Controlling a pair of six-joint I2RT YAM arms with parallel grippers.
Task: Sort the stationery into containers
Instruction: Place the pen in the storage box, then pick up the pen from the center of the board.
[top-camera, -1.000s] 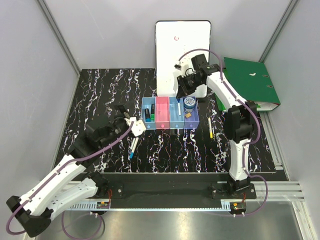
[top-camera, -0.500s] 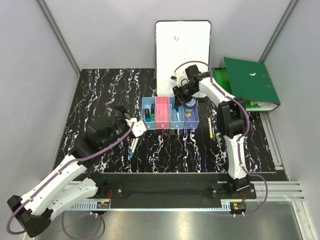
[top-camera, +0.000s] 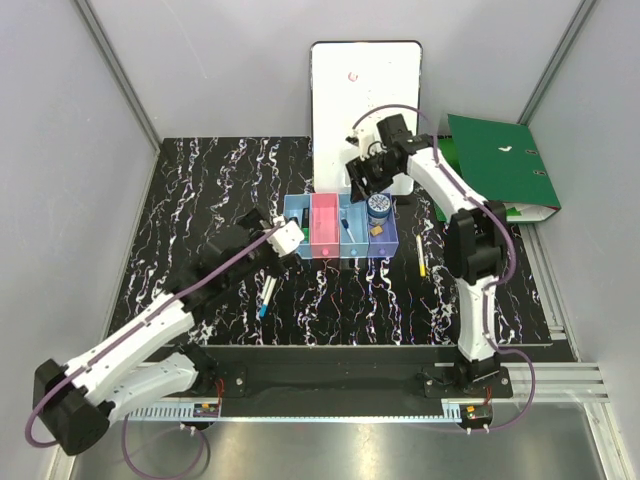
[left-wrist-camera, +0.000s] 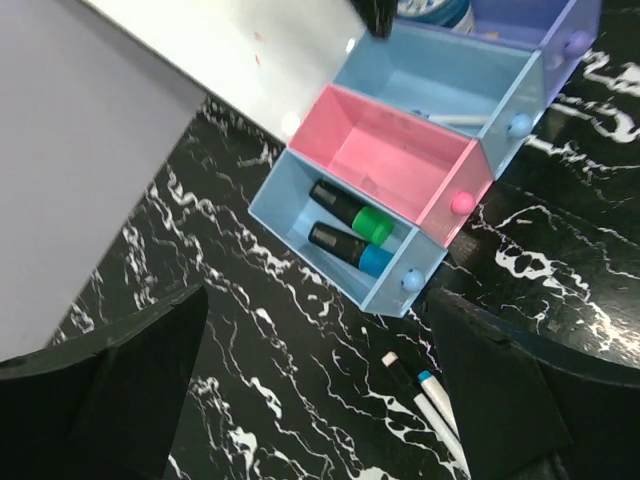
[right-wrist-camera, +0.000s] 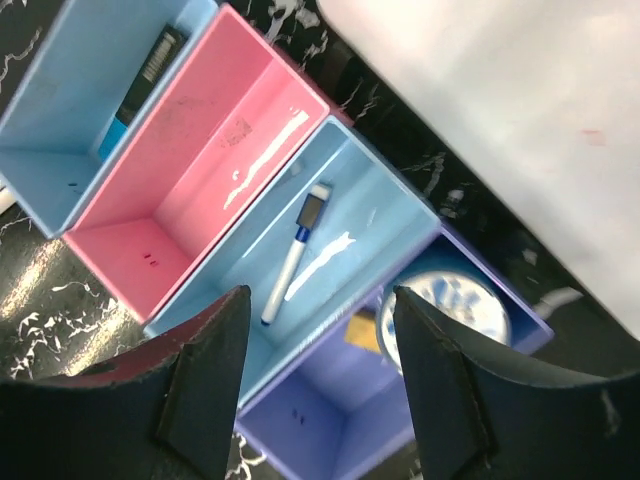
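Trouble, as we judge it, gathers around the light row of bins (top-camera: 324, 230) at the middle of the top view. The left gripper (top-camera: 285, 238) hovers just beside the row's lower-left corner and the right gripper (top-camera: 362, 175) hangs over its upper edge, in front of the white board (top-camera: 365, 90). Two white pens (top-camera: 267, 292) lie loose on the table (top-camera: 200, 190) below-left of the bins, and a yellow-ended pen (top-camera: 421, 255) lies to their right, near the right arm. With both arms this close, we think a careless swing could shove the row or bring the arms together. In the left wrist view the jaws stand wide and empty. The two pens sit at lower centre, side by side and apparently touching, so a grab there might pinch both or roll one away. Two markers (left-wrist-camera: 340, 205) already lie in the nearest blue bin. In the right wrist view the fingers are apart with nothing between them. Below them a blue-ended pen (right-wrist-camera: 293, 258) lies in the second blue bin. A tape roll (right-wrist-camera: 465, 300) and a tan block (right-wrist-camera: 362, 335) share the purple bin at lower right. Any sideways move made this low could, we reckon, hook a bin wall and spill what is sorted.
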